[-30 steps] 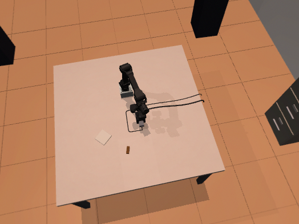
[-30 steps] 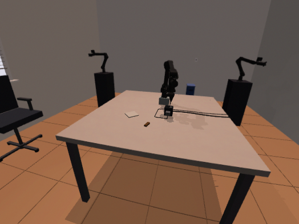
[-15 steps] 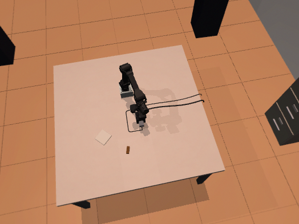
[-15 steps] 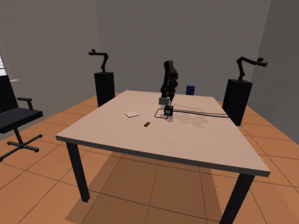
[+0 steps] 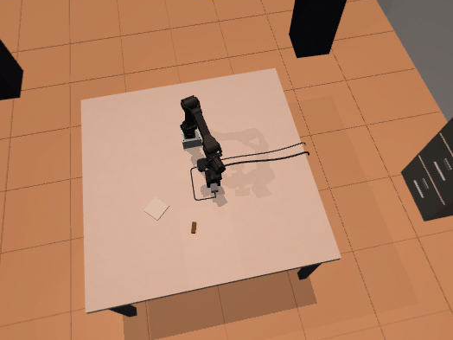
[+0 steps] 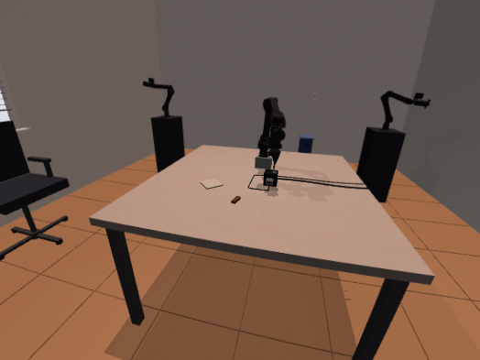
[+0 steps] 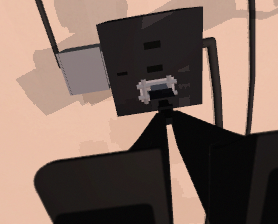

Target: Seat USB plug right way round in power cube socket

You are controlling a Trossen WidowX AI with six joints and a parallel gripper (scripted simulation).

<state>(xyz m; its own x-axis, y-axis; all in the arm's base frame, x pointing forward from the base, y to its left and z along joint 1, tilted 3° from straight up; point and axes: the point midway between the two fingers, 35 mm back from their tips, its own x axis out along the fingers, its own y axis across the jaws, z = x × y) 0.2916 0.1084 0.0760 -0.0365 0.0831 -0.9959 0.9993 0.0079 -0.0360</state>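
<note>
The plug (image 7: 159, 92), small, stiff and light, is clamped by the tool (image 7: 169, 117) atop the cube (image 7: 150, 55); its body is best gripped.

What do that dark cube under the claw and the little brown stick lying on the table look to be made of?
The power cube looks like matte black plastic: flat faces, sharp edges, a dull sheen. The pale rim of its top socket may be metal. The brown stick could be wood or brown plastic; it is too small to tell. The claw is shut on the plug.
</note>
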